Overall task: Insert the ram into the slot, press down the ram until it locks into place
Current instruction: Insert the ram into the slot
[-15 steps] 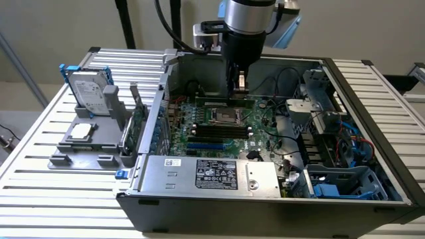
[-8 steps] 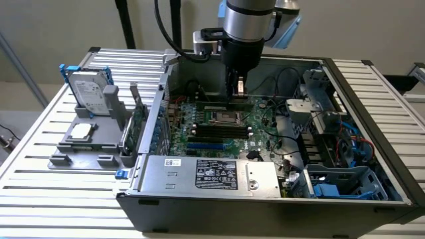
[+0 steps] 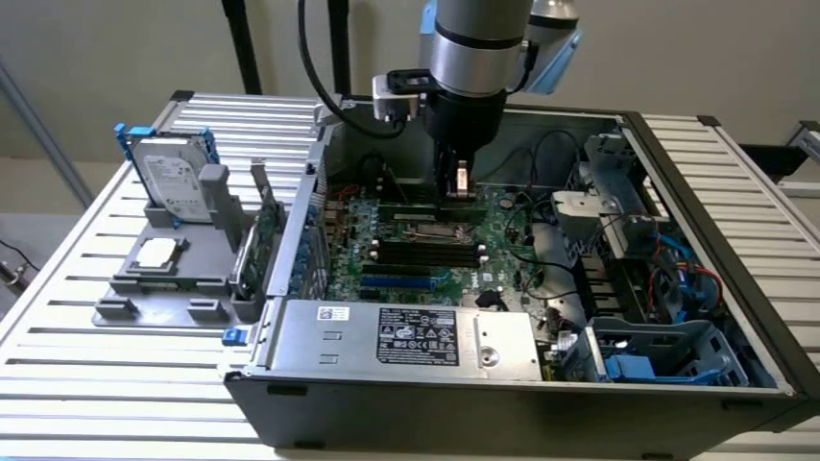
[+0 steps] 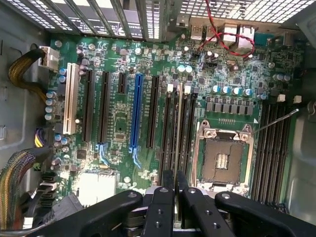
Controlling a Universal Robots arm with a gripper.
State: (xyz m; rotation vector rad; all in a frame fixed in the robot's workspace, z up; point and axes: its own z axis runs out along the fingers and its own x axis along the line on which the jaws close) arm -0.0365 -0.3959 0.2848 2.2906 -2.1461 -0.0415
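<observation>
My gripper [image 3: 458, 192] hangs inside the open computer case, low over the green motherboard [image 3: 384, 279]. In the wrist view its two black fingers [image 4: 167, 197] stand close together, shut on the ram [image 4: 178, 128]. The ram is seen edge-on as a thin pale strip. It runs in line with a bank of long black sockets [image 4: 168, 133] beside the processor socket [image 4: 224, 158]. The slot right under the ram is hidden by it. I cannot tell whether the ram's lower edge is touching or seated in that slot.
A second bank of black sockets [image 4: 274, 153] lies beyond the processor socket. A blue connector [image 4: 137, 113] and a white one [image 4: 69, 98] lie on the other side. Red wires [image 4: 227, 39], the power supply [image 3: 410, 331] and the drive cage [image 3: 666, 355] crowd the case. A hard drive [image 3: 180, 187] stands outside.
</observation>
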